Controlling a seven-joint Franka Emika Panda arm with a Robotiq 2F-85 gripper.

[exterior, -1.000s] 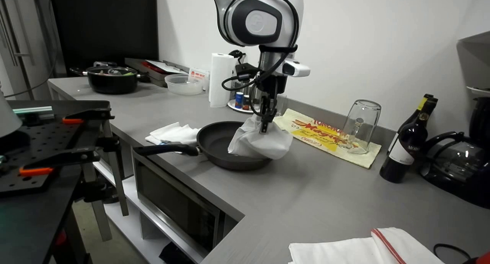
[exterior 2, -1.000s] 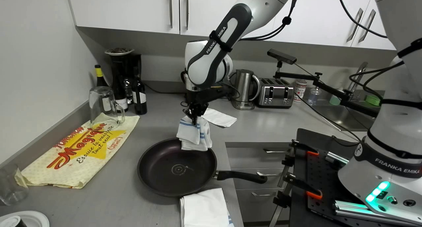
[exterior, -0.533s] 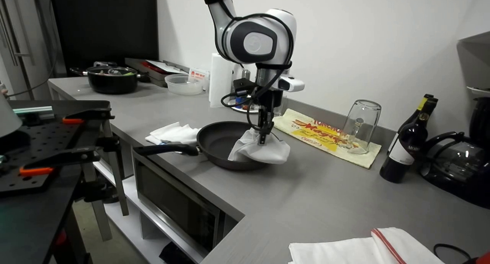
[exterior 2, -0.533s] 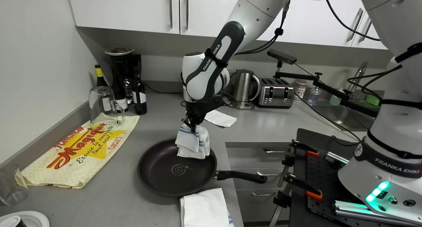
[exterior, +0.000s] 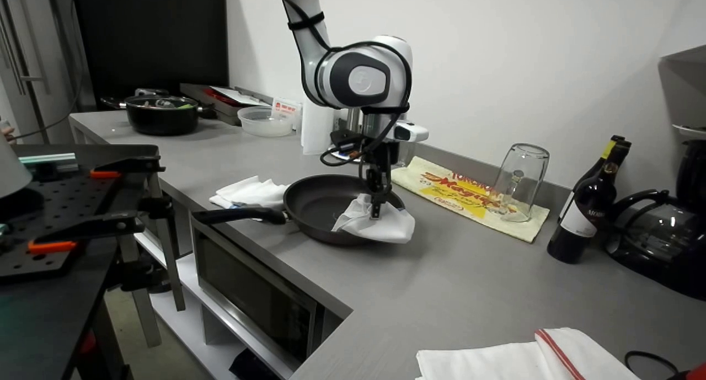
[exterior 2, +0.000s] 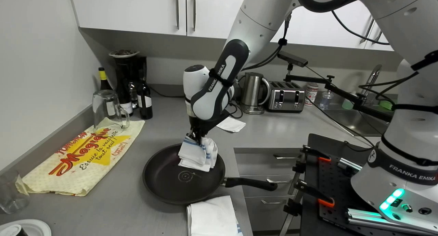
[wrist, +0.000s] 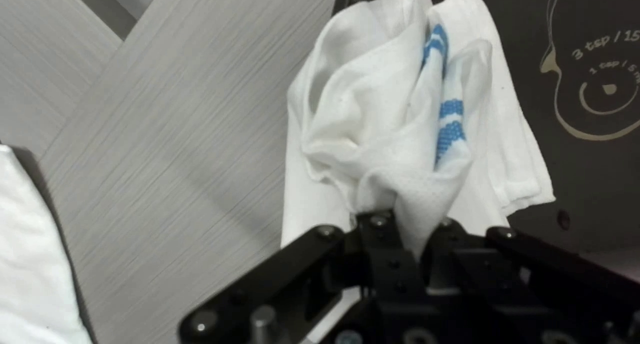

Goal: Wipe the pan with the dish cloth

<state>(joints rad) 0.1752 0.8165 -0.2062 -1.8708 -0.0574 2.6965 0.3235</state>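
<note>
The dark frying pan point(exterior: 311, 203) sits on the counter with its black handle point(exterior: 237, 215) over the counter's edge. It also shows in an exterior view point(exterior 2: 167, 184) and at the right of the wrist view point(wrist: 595, 174). My gripper point(exterior: 376, 210) is shut on a bunched white dish cloth point(exterior: 383, 228) with blue stripes. The cloth also shows in an exterior view point(exterior 2: 193, 158) and the wrist view point(wrist: 375, 99), where the fingers point(wrist: 412, 229) pinch one fold. The cloth hangs over the pan's side opposite the folded white cloth, partly inside and partly past the rim. Whether it presses the pan's floor is unclear.
A folded white cloth point(exterior 2: 213, 217) lies beside the pan. A red-striped white cloth point(exterior: 507, 363) lies farther along the counter. A yellow printed cloth point(exterior 2: 89, 153) carries an upturned glass mug point(exterior 2: 107, 109). Wine bottles point(exterior: 587, 203) and a coffee maker point(exterior: 656, 225) stand beyond.
My gripper has moved down with the cloth in it. The cloth now sits lower and farther into the pan. The pan has not moved.
</note>
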